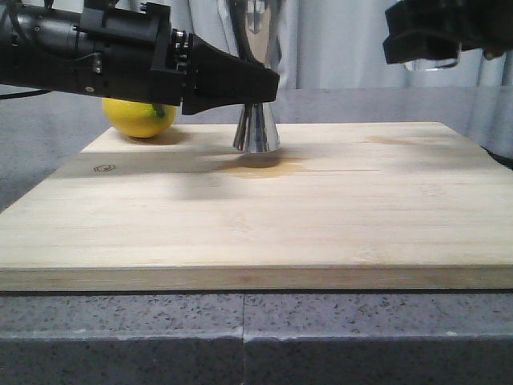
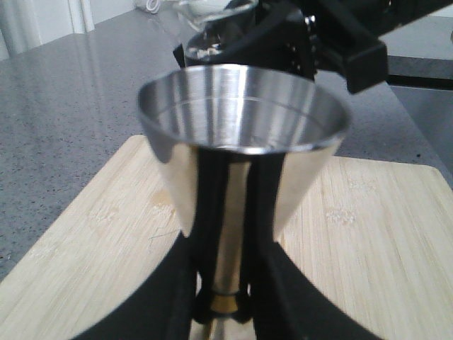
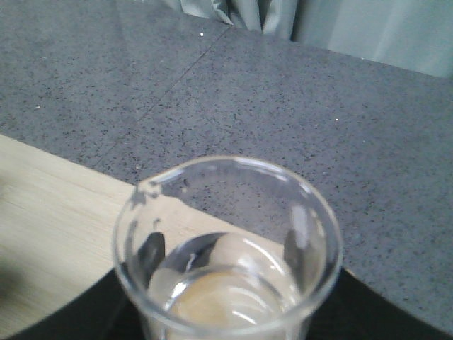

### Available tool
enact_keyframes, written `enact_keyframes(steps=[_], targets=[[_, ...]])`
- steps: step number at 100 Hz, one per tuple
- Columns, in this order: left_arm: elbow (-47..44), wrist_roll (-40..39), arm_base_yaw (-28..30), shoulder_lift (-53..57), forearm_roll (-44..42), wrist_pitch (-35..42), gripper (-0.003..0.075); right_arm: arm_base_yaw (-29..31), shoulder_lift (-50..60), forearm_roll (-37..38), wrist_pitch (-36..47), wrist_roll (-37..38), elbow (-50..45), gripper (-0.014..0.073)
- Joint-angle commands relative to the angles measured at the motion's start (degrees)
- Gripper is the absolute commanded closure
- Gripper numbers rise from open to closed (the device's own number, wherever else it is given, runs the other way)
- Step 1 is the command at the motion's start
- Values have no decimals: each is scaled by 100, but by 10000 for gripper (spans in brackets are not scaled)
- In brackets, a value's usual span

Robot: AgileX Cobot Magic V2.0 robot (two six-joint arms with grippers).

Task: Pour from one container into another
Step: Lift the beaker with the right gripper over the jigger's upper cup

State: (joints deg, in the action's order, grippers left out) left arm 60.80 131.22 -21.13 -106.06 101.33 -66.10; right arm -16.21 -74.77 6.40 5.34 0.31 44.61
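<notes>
Small clear glass beaker point(image 3: 228, 248) held high off the table at the upper right of the front view, well above the wooden board point(image 1: 264, 208) and well apart from the jigger. Upright or nearly so, pouring lip toward the board's side, a shallow pool of clear liquid at the bottom. Right gripper point(image 1: 437, 36) clenched around the beaker's body, dark fingertips point(image 3: 150, 251) visible through the glass on either side.

Steel jigger point(image 1: 256, 128) standing upright on the board, toward its far edge and a little left of centre, lower cone planted on the wood with a faint brownish reflection just in front of it. Upper cup wide and shiny in the left wrist view, rim open upward, interior apparently dry though hard to tell for sure. Thin gold band point(image 2: 225, 303) at the narrow waist, pinched between the black fingers.

Left gripper point(image 1: 260, 84) clamped on the jigger at that waist, arm reaching in from the left just above the board.

Yellow lemon point(image 1: 138, 116) resting at the board's far left corner, behind the left arm and partly hidden by it, well apart from the jigger.

Board lying on a speckled grey countertop point(image 3: 212, 85), pale curtains behind.
</notes>
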Motion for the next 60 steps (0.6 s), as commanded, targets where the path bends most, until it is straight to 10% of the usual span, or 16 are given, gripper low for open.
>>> enact_keyframes(steps=[1, 60], targets=[[169, -6, -64, 245, 476, -614, 660, -51, 242, 96, -349, 12, 569, 314], [169, -6, -64, 245, 476, -614, 660, -1062, 242, 219, -3041, -863, 2324, 314]])
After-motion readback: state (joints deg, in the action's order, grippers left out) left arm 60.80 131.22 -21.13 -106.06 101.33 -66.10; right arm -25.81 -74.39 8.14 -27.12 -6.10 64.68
